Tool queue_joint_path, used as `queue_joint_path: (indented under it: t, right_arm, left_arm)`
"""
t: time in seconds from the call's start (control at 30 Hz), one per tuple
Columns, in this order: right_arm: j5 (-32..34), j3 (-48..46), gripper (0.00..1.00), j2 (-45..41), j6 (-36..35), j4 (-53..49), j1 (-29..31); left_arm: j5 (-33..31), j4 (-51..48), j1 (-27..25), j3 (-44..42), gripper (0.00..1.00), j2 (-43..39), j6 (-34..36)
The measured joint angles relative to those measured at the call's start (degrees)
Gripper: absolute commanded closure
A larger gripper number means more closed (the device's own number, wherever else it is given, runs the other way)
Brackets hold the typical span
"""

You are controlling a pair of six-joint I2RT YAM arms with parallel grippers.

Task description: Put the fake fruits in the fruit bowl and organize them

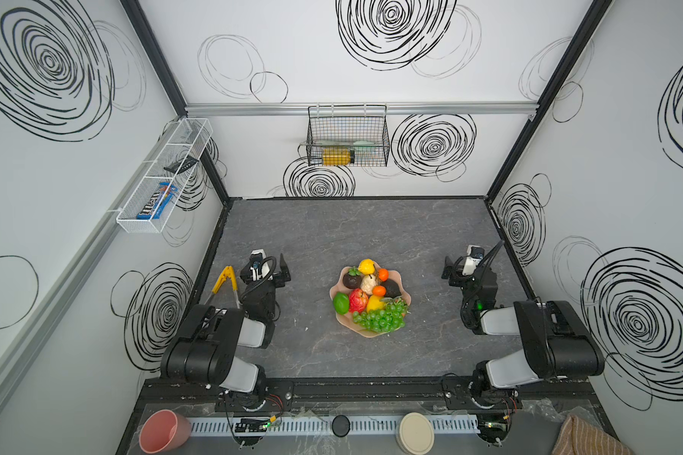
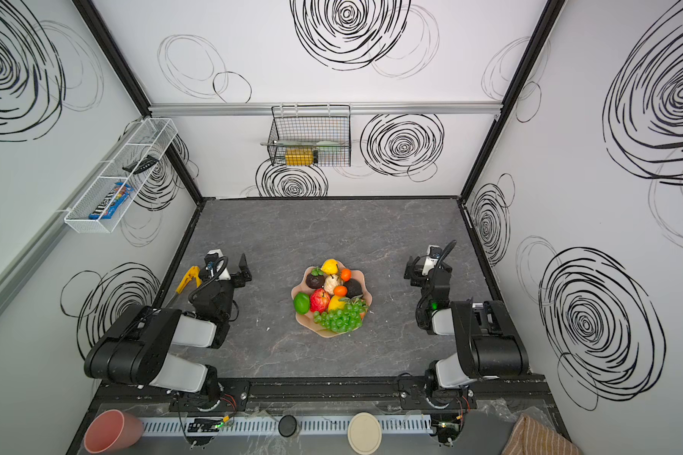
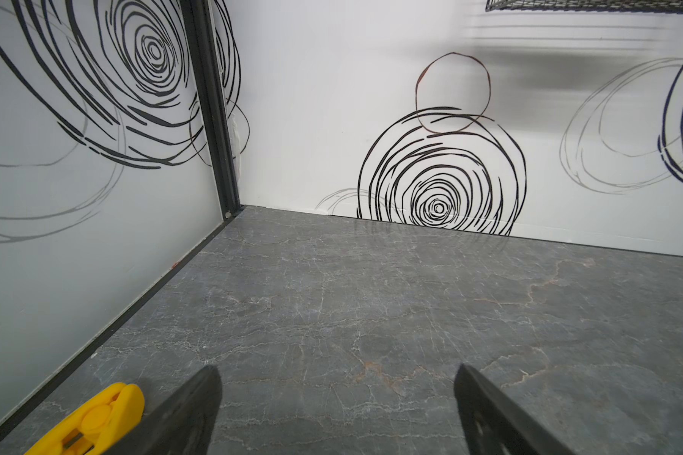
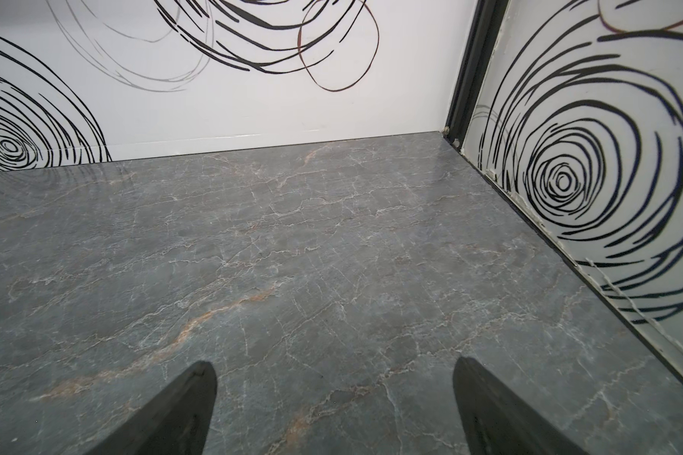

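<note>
Fake fruits [image 1: 378, 291] are in neither hand. Left hand [image 3: 338, 378]: jaws wide apart, empty, low over bare counter [image 1: 332, 236] at left, yellow tongs [image 3: 91, 417] just beside it. Right hand [image 4: 334, 366]: jaws wide apart too, empty, over bare counter at right. Both are well apart from the fruit bowl [image 1: 335, 292], mid-counter between them, which holds every fruit seen; none loose on the counter. Grape bunch [image 1: 379, 319] drapes the near rim, lime [image 1: 340, 302] sits at the left rim. Placing looks done, tidy-up at most. Next, if anything: reach to the middle and nudge the lime inward without toppling the pile.
</note>
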Motion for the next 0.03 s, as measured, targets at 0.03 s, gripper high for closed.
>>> queue_joint_path:
  t: [0.03]
  right_arm:
    - [0.0, 0.0, 0.03, 0.0, 0.0, 0.0, 0.0]
  left_arm:
    - [0.0, 0.0, 0.0, 0.0, 0.04, 0.0, 0.0]
